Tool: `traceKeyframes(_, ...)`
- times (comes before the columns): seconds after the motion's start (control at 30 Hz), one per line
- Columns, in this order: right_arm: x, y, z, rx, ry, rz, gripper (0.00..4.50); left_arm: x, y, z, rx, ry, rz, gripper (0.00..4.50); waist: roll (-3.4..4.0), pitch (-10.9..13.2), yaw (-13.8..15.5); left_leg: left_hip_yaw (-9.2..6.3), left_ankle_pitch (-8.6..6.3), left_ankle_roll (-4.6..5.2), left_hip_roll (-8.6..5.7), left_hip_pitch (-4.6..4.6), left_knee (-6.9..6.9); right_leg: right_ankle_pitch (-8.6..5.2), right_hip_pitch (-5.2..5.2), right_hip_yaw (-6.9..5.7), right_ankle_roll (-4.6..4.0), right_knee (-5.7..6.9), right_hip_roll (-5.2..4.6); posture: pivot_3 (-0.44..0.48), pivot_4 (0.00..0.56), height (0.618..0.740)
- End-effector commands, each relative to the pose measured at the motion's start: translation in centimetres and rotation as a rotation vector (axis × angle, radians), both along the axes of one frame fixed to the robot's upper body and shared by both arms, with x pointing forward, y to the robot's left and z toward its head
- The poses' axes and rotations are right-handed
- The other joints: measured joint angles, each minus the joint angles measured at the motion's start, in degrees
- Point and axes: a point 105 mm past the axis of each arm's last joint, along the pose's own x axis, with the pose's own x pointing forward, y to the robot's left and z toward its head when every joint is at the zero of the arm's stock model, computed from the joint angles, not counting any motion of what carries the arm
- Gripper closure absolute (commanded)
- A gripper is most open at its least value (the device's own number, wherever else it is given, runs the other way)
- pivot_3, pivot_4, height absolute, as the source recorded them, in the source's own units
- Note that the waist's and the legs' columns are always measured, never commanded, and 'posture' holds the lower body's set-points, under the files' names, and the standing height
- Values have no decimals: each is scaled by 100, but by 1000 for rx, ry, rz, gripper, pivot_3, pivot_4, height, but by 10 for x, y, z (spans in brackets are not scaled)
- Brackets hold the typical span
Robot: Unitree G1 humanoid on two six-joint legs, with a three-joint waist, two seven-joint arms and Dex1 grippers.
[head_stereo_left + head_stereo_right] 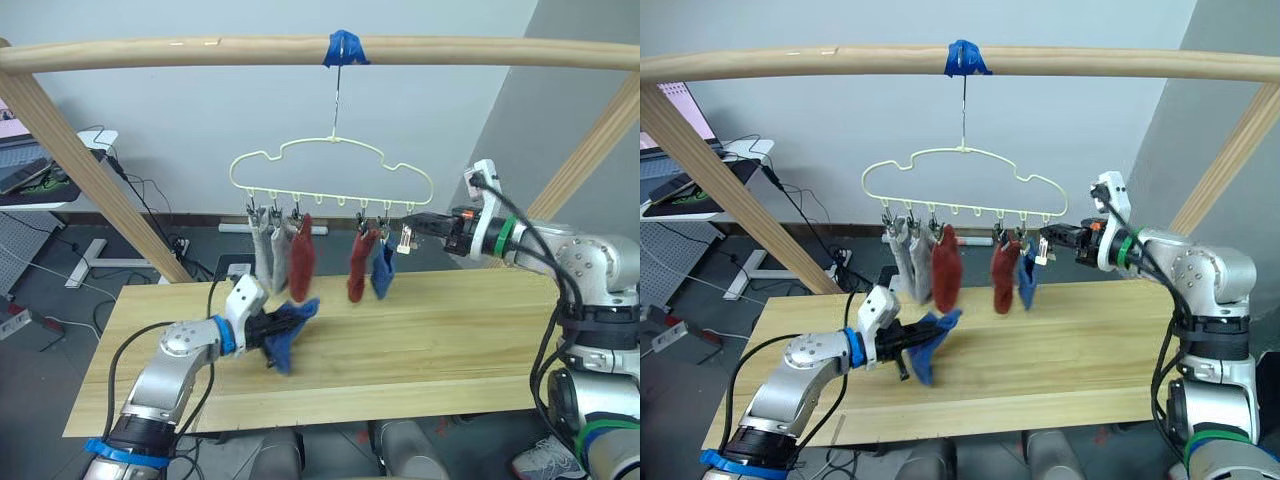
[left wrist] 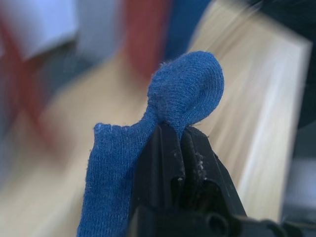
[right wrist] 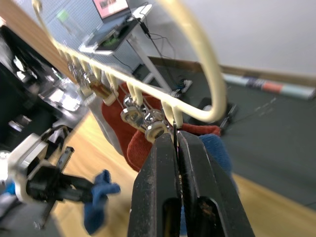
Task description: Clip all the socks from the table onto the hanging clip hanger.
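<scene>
Socks, six in all: five already hang from the clip hanger (image 1: pixel 331 170), namely two grey (image 1: pixel 270 252), two red (image 1: pixel 302 257) and one blue (image 1: pixel 383 268). The hanger hooks onto a wooden pole (image 1: pixel 320 52) at a strip of blue tape (image 1: pixel 345 47). The sixth, a blue sock (image 1: pixel 288 332), is just above the table (image 1: pixel 420 340), pinched in the left gripper (image 1: pixel 268 331).

Right eye view: the right gripper (image 1: pixel 1052 240) reaches in at the hanger's right end, touching the last clip (image 1: pixel 1043 249), which has no sock in it.

Left wrist view: black fingers (image 2: pixel 163 163) are clamped on the sock's knit, its rounded toe bulging past the tips.

Right wrist view: the two fingers (image 3: pixel 158 182) are pressed together on the handles of the end clip (image 3: pixel 174 131), apparently squeezing it; whether the clip has parted cannot be made out.

Step in hand, by my reading: the final sock. Next move calls for lifting its edge up into that last clip, then easing off so the clip bites.
</scene>
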Motion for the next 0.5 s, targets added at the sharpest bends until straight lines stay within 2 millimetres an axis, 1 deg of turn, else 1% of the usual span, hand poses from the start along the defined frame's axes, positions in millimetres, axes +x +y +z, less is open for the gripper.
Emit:
traceKeyframes(0.03,-5,1,24,109,28,19,4500,-1,-41,45,-47,-222,-112,4481,0,0,-3,0,0,0,0,1,0,0,0,0,0,0,2,-135,146,740)
traceKeyframes(0.17,-8,7,35,175,46,19,4500,4,-63,57,-83,-274,-118,4481,2,0,-59,7,-1,1,0,4,-2,0,0,8,1,-1,5,-139,144,740)
traceKeyframes(0.3,-13,14,39,197,49,31,4500,8,-81,54,-70,-303,-135,4481,4,1,-75,3,-1,2,2,3,-4,0,-4,7,0,3,10,-149,140,740)
traceKeyframes(0.37,-13,15,39,200,47,28,4500,11,-85,53,-69,-303,-131,4481,4,1,-82,5,-1,2,2,3,-2,0,-4,8,0,3,10,-151,140,740)
traceKeyframes(0.5,-14,16,40,206,48,25,4500,15,-86,52,-67,-309,-115,4481,4,1,-107,6,-1,2,1,1,-1,0,-4,9,1,1,9,-154,140,740)
